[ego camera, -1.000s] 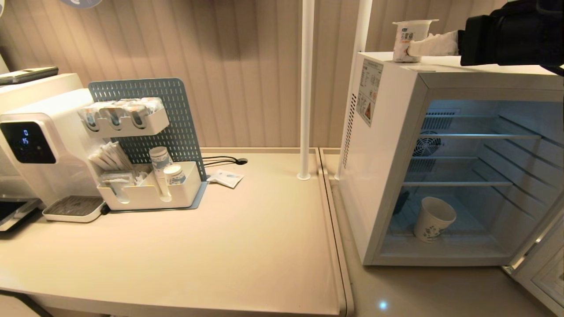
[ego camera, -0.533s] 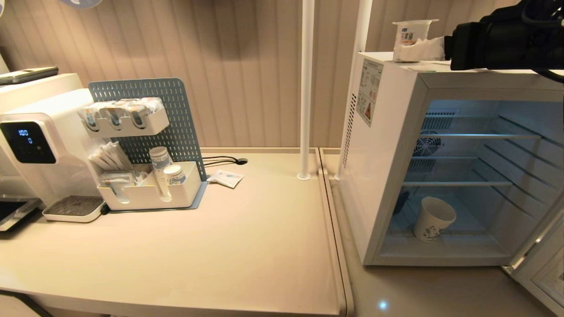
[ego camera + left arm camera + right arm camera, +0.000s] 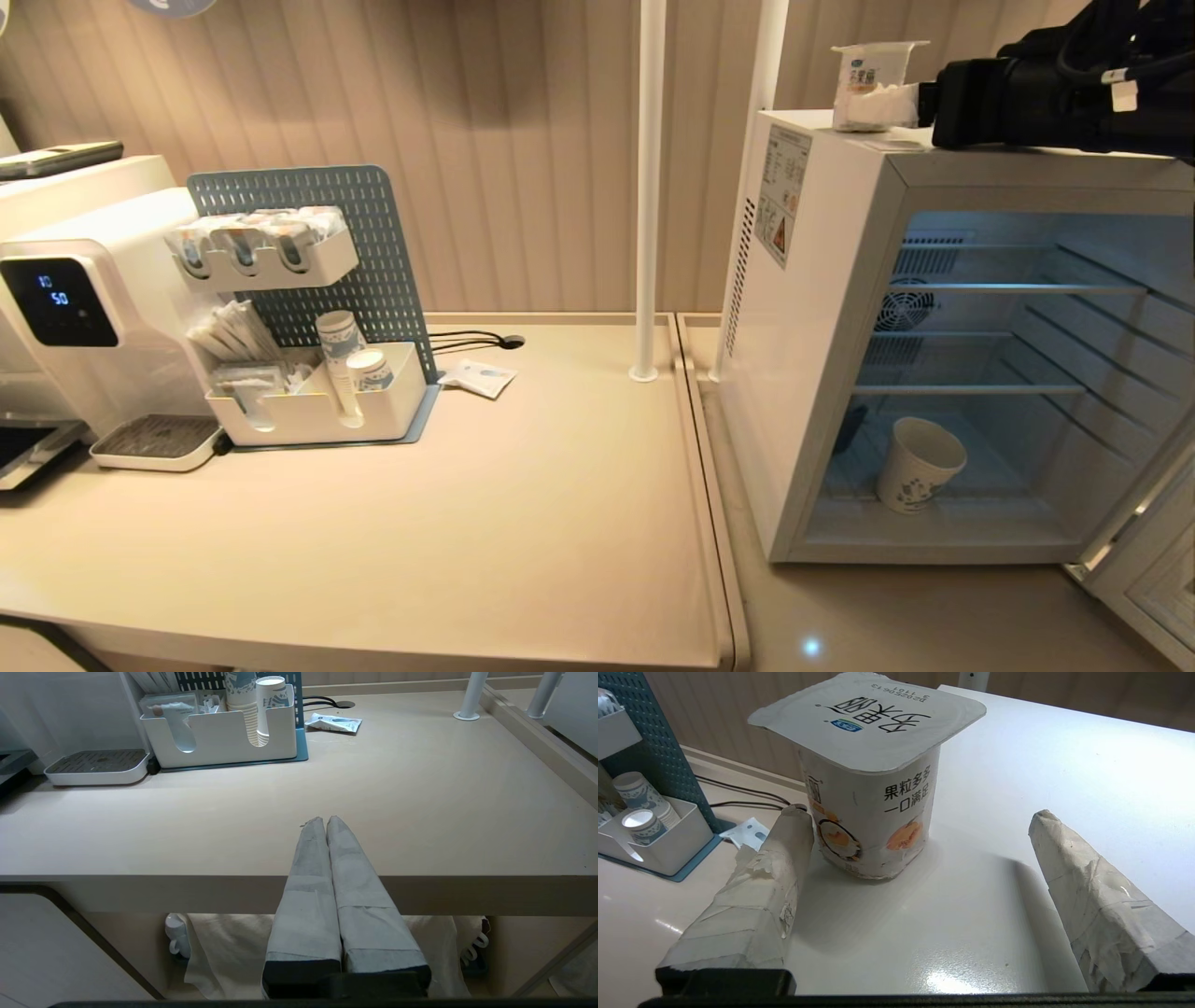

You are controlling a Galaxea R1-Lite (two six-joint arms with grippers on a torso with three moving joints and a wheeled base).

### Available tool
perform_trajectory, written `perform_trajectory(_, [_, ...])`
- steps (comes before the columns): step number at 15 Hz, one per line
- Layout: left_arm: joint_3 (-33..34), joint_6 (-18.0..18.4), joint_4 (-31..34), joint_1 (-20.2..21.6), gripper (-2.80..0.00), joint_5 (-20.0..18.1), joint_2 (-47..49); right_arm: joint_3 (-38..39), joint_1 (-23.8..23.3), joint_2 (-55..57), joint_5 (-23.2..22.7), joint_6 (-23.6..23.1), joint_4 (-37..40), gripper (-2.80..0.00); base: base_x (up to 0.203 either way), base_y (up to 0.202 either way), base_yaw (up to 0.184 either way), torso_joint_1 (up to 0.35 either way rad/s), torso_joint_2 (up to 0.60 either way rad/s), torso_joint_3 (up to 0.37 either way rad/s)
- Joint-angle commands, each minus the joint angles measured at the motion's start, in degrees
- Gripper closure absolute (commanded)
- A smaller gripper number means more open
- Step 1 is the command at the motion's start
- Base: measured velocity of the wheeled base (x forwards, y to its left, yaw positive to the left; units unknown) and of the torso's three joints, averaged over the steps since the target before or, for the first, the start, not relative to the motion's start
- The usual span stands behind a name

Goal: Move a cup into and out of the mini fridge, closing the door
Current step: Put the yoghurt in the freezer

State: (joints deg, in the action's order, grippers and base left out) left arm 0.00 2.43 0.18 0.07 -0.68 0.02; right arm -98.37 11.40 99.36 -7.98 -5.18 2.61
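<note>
1. Right gripper (image 3: pixel 920 816) sits over the top of the mini fridge (image 3: pixel 822 308), jaws spread wide, nothing clamped.
2. A foil-lidded tub (image 3: pixel 868 779) with orange fruit print stands upright on the fridge top between the two taped fingers (image 3: pixel 756 896); one fingertip looks just beside its wall, contact unclear, the other is well apart.
3. Left gripper (image 3: pixel 325 820) hangs at the front edge of the table (image 3: pixel 523 523), jaws pressed together, empty.
4. The cup (image 3: pixel 918 464) stands upright on the floor of the fridge, below the lower wire shelf (image 3: pixel 971 389), toward the left side.
5. The door (image 3: pixel 1144 569) is swung open at the right; only part of its frame shows.
6. On the table: white water dispenser (image 3: pixel 89 308), blue pegboard organiser (image 3: pixel 317 308) with stacked paper cups (image 3: pixel 341 355), a sachet (image 3: pixel 478 377) lying flat to the right of it.
</note>
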Motion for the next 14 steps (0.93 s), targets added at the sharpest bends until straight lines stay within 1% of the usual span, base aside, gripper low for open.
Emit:
perform_trajectory(1, [0.0,0.0,0.0,0.0,0.00,0.0,0.0,-0.7,-1.3,1.7,-0.1,-0.5,-0.1,-2.80,0.000,0.000,0.000,0.000,0.00,0.000])
perform_trajectory(4, [0.0,0.0,0.0,0.0,0.00,0.0,0.0,-1.3,-2.6,3.3,0.0,-0.6,-3.7,-2.80,0.000,0.000,0.000,0.000,0.00,0.000])
perform_trajectory(11, [0.0,0.0,0.0,0.0,0.00,0.0,0.0,-2.8,-3.0,5.0,-0.5,-0.4,-3.8,-2.80,0.000,0.000,0.000,0.000,0.00,0.000])
perform_trajectory(14, [0.0,0.0,0.0,0.0,0.00,0.0,0.0,-5.0,-2.8,6.2,-0.5,0.0,-3.9,-2.80,0.000,0.000,0.000,0.000,0.00,0.000])
